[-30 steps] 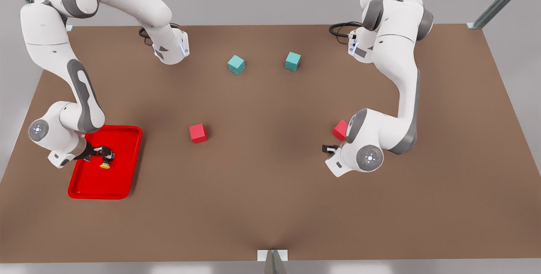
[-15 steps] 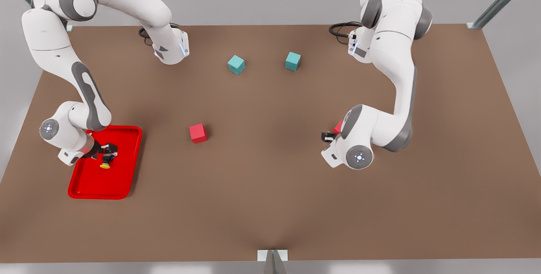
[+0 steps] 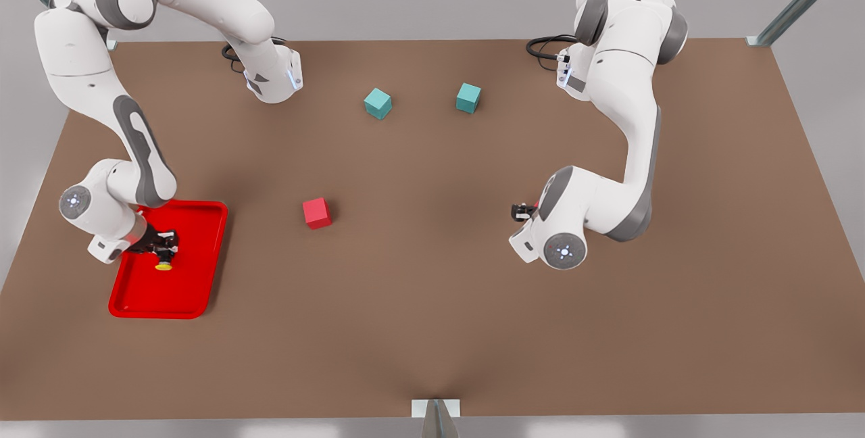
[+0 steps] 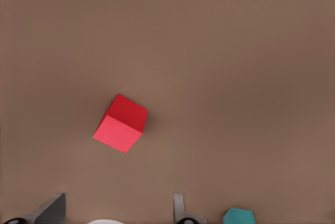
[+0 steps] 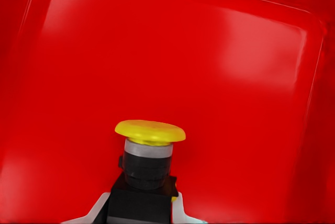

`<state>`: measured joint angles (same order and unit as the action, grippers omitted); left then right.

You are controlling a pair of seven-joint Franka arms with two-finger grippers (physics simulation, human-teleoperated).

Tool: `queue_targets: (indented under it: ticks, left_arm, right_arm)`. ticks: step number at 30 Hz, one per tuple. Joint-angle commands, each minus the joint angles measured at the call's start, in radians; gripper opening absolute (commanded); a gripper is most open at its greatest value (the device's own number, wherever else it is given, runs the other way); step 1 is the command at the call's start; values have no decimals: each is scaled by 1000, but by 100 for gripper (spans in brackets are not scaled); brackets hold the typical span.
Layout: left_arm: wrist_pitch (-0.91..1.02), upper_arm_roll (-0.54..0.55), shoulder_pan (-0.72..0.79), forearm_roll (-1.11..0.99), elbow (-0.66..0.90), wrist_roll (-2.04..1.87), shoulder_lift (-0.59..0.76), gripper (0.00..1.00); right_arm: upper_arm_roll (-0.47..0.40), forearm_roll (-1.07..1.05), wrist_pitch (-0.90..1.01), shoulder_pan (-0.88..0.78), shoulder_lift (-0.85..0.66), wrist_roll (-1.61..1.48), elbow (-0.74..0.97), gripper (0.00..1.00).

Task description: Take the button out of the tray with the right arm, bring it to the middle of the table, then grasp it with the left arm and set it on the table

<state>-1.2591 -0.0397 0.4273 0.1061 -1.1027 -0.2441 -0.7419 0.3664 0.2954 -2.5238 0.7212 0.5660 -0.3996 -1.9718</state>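
The button (image 5: pixel 149 153), a yellow cap on a black body, is inside the red tray (image 3: pixel 196 276) at the front view's left. My right gripper (image 3: pixel 162 244) is shut on its black body, and the fingertips (image 5: pixel 180 211) press both sides. Its yellow cap (image 3: pixel 163 266) points toward the viewer in the front view. I cannot tell if it is off the tray floor. My left gripper (image 3: pixel 520 211) hovers open over the brown table (image 3: pixel 432 303) at the front view's right, its fingers (image 4: pixel 180 211) spread wide with nothing between them.
A red cube (image 3: pixel 316 213) lies left of the table's middle. Two teal cubes (image 3: pixel 378 103) (image 3: pixel 467 97) sit farther back. The left wrist view looks down on a red cube (image 4: pixel 120 123) and part of a teal cube (image 4: pixel 239 216). The left arm's elbow (image 3: pixel 595 201) is raised high.
The left arm's wrist has moved toward the front view's left and back, covering the red cube beside it. The right wrist has shifted slightly over the tray, the button with it.
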Motion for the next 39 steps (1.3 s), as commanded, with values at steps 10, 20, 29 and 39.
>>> queue_targets:
  ticks: [10,20,29,39]
  left_arm:
    - [-8,1,1,-16,0,2,3,100]
    - [-10,1,2,-23,0,3,1,100]
    - [3,-8,-39,-82,-5,109,10,100]
    - [1,-2,-45,-105,-2,140,10,100]
  right_arm:
    - [261,10,275,-98,-149,505,-19,33]
    - [111,-114,464,-881,195,1386,668,32]
    - [-3,-121,488,-1276,377,1722,941,32]
    - [5,-160,519,-1204,290,1799,886,100]
